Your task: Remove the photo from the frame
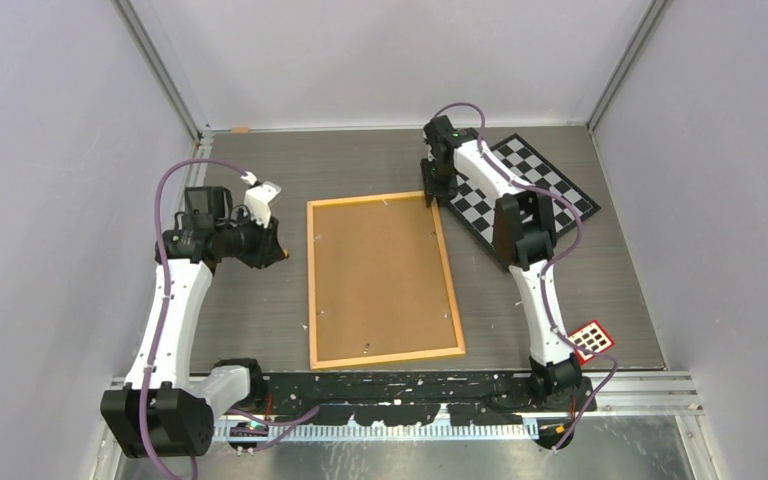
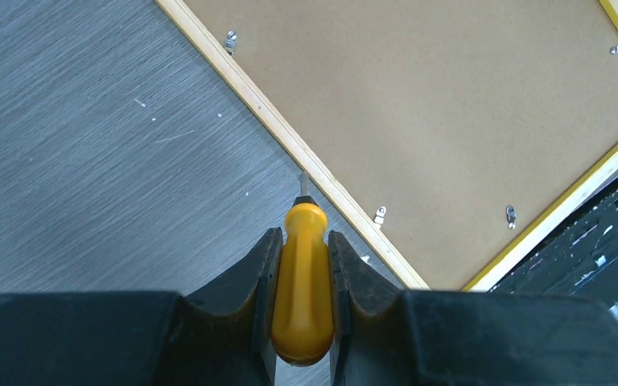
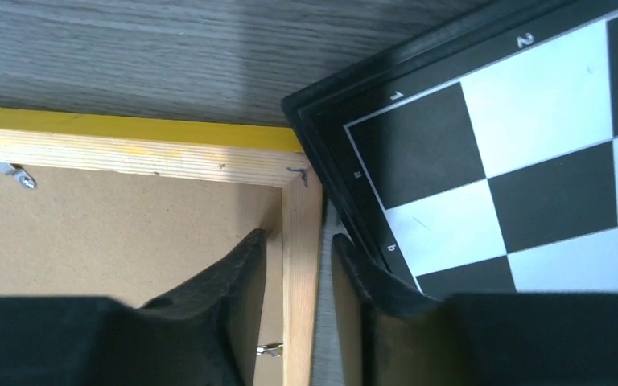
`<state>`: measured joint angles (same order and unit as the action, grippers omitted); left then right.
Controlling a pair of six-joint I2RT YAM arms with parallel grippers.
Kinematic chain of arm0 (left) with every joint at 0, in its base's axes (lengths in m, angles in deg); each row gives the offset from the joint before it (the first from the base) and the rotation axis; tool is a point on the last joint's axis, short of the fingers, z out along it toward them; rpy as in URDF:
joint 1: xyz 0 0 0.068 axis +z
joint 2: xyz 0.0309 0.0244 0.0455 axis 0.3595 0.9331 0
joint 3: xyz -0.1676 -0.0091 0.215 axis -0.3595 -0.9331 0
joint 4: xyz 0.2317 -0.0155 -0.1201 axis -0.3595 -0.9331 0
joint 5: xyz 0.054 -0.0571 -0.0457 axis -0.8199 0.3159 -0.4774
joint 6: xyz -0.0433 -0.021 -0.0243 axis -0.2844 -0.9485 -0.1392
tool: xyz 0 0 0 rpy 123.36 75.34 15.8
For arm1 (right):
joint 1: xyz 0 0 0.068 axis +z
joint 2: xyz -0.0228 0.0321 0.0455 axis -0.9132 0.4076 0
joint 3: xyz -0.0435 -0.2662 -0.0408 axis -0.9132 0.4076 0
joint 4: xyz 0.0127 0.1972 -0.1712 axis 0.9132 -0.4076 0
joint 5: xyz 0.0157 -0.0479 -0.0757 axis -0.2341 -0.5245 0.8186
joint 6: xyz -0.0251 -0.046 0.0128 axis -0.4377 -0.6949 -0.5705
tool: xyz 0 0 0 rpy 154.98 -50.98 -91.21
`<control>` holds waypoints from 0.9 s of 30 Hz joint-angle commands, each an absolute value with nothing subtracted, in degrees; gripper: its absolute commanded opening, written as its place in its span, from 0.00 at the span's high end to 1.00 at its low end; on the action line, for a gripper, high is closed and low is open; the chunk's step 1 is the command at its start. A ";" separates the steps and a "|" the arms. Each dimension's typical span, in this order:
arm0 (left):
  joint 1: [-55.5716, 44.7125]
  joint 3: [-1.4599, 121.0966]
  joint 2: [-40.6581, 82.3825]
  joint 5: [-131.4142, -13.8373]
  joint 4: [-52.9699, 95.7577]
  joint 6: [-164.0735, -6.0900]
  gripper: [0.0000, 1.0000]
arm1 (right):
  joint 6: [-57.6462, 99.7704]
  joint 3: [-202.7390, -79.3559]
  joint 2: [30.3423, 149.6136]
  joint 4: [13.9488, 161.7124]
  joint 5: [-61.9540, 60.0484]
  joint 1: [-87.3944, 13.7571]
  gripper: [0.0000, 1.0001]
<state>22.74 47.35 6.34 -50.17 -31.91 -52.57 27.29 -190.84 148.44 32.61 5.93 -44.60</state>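
The yellow-orange frame (image 1: 312, 285) lies face down on the table, its brown cork-like back up and held by small metal clips (image 2: 380, 215). The photo is hidden under the backing. My left gripper (image 1: 265, 245) is shut on a yellow-handled screwdriver (image 2: 304, 277). It hovers just left of the frame's left border (image 2: 290, 137), with the metal tip in the air, well above and short of the border. My right gripper (image 1: 432, 195) stands at the frame's far right corner. Its jaws straddle the wooden border (image 3: 129, 157) with thin gaps on both sides; the gripper (image 3: 299, 241) is narrowly open.
A black-and-white checkerboard (image 1: 525, 190) lies right of the frame, its corner almost touching the frame's corner (image 3: 515, 137). A small red card with white squares (image 1: 592, 340) sits near the right arm's base. A black rail (image 1: 410, 385) runs along the near edge.
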 commanded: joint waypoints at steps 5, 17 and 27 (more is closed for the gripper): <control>22.92 48.05 5.39 -44.03 -39.59 -40.62 1.00 | 24.65 -187.00 137.23 35.66 0.31 -44.28 0.26; 19.40 41.55 -1.19 -40.89 -46.03 -29.18 1.00 | 23.95 -147.32 109.76 39.09 -5.59 -43.28 0.14; 15.49 44.14 4.00 -46.02 -43.52 -34.49 1.00 | 28.93 -135.76 108.76 45.73 3.44 -39.94 0.29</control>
